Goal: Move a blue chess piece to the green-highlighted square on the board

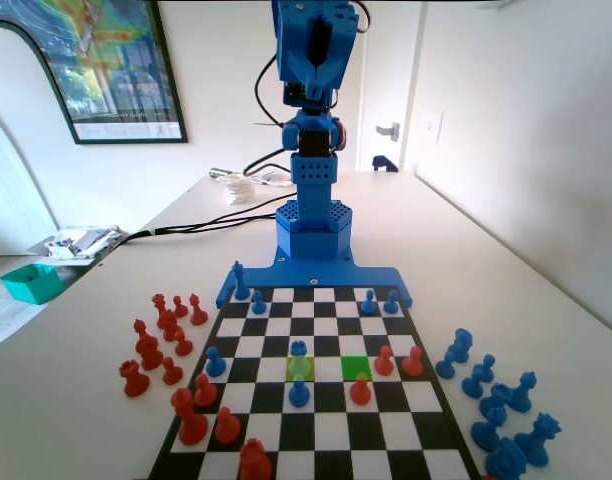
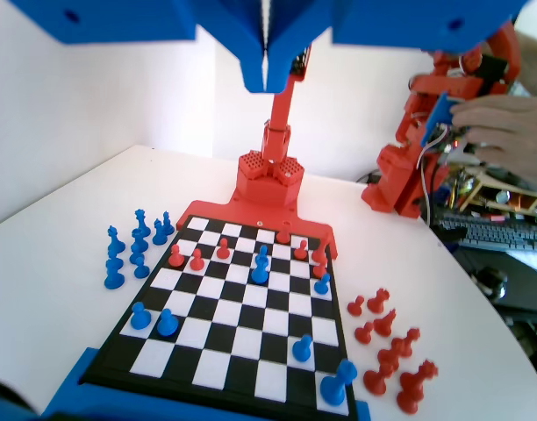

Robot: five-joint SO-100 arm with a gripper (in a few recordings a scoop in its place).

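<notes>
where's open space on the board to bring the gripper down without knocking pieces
Fixed view: the board's middle files near the arm are bare, between the blue pawns at left and at right. The green-highlighted square is free, but red pieces and border it closely. The blue chess piece stands two squares left. The bottom-left corner is crowded. The gripper hangs high, shut.

The fixed view sits low at the near end of the board (image 1: 316,380), looking along it toward the blue arm (image 1: 313,150) at the far end, close enough that the nearest squares run off the bottom edge. The wrist view rides high on that arm and faces the opposite way, looking down the board (image 2: 233,307) from above and farther off. Both views share the whole board, its pieces and the table (image 1: 506,260) around it.
</notes>
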